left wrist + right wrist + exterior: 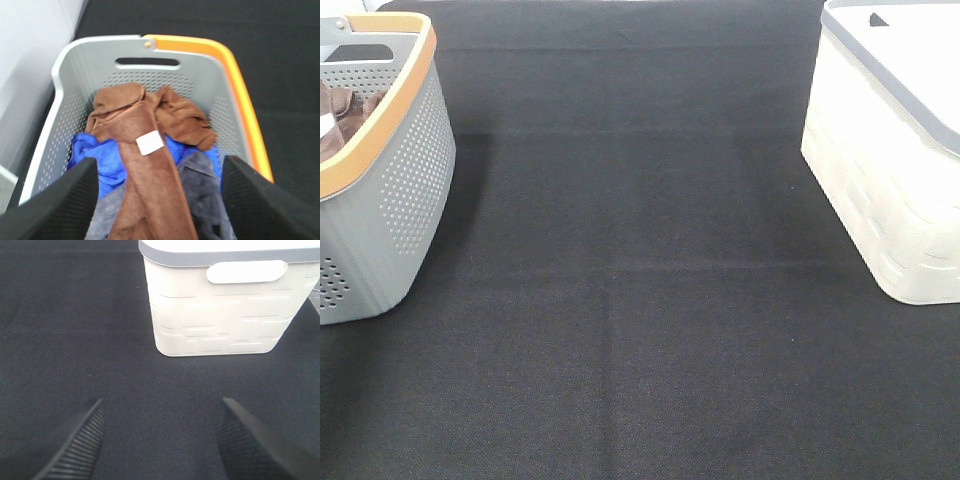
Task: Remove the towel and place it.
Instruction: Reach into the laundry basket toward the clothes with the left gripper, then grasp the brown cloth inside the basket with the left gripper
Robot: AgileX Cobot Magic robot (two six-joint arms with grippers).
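Left gripper [159,167], jaws open, hangs over the rust-brown towel [132,117] heaped in the grey basket [410,180] at the far-left corner of the desk [640,300]; pinching its top fold alone seems wisest. Right gripper [160,410]: jaws open, empty.

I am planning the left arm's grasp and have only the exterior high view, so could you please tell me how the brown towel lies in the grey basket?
Observer: The towel lies on top of the pile in the grey basket, with its white tag facing up.
Operator: Thank you. What is under it?
Observer: A blue cloth and a grey cloth.
Operator: And where is the left gripper?
Observer: The left gripper hangs open above the basket, one finger to either side of the towel. I see no contact.
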